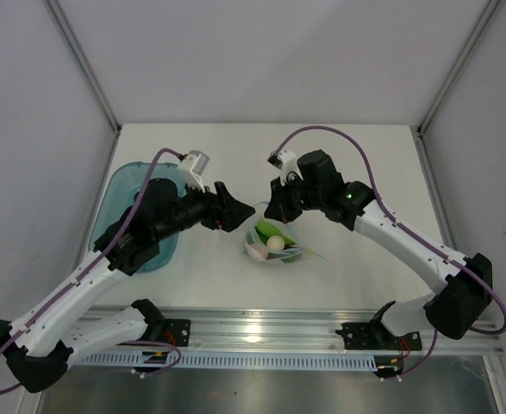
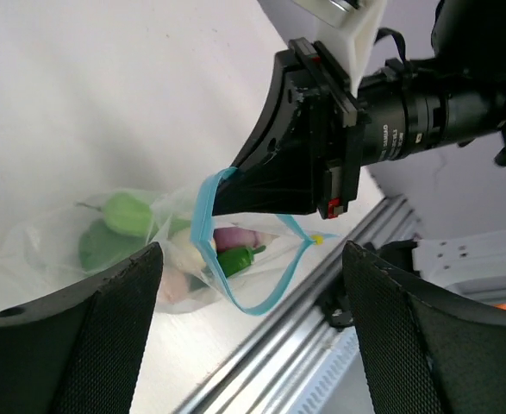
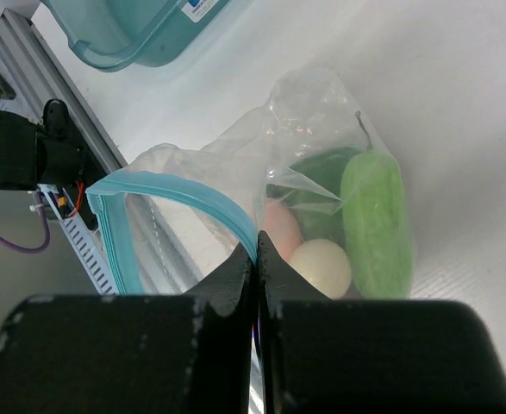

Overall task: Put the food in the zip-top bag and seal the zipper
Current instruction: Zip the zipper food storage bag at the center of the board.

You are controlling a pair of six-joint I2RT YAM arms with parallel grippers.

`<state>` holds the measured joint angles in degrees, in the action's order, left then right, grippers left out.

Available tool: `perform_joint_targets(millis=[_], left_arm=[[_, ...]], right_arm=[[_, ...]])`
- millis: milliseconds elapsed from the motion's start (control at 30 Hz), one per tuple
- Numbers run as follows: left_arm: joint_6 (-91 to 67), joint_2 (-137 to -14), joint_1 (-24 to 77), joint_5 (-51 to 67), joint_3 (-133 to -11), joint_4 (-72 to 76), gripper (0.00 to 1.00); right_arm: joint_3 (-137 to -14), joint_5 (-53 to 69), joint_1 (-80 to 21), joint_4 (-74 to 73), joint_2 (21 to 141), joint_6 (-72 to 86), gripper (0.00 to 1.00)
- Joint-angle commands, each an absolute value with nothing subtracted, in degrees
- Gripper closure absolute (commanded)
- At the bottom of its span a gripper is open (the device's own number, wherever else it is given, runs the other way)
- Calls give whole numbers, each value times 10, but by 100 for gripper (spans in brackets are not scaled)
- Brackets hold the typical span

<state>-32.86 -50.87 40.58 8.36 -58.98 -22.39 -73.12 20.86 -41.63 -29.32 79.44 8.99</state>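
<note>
The food [image 3: 369, 216] lies inside the zip-top bag [image 1: 278, 246], but the zipper [image 3: 184, 194] gapes unsealed, with the right gripper [image 3: 257, 250] pinched on it and the left gripper [image 2: 248, 259] jaws apart.

The zip-top bag [image 1: 280, 248] is clear and crinkly, with pale glints. Along its mouth the zipper [image 3: 192, 194] is a thin teal-blue strip. The food inside the bag is mixed in colour: a bright green piece [image 3: 373, 220], a darker green piece [image 3: 317, 168], a cream ball [image 3: 321, 266], a pink piece [image 3: 278, 228] and a purple piece [image 2: 233, 236]. Left of the bag in the top view, the tray [image 1: 119, 200] is translucent teal-blue. Under the bag, the table [image 1: 365, 172] is plain white. Beside the bag, the left gripper [image 1: 238, 212] is black, its pads [image 2: 119, 332] finely cross-hatched.
</note>
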Motion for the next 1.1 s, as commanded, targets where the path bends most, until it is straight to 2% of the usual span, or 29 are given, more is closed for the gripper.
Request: perform_joint_targets(millis=[0, 133, 267, 367, 867, 1067], left_arm=[[-212, -536, 448, 1, -626, -253, 16], [-157, -565, 452, -41, -638, -260, 28], [-126, -601, 452, -62, -672, -296, 36], [-121, -609, 453, -37, -674, -294, 41], [-121, -594, 467, 16, -638, -258, 40], [-134, -648, 468, -19, -677, -323, 42]], right_arm=[[-772, 211, -422, -306, 800, 94, 100], [-782, 227, -424, -314, 797, 95, 100], [-784, 231, -425, -319, 793, 96, 100], [-784, 237, -425, -318, 795, 95, 100], [-790, 243, -425, -316, 818, 105, 100], [-794, 256, -430, -310, 815, 111, 100]])
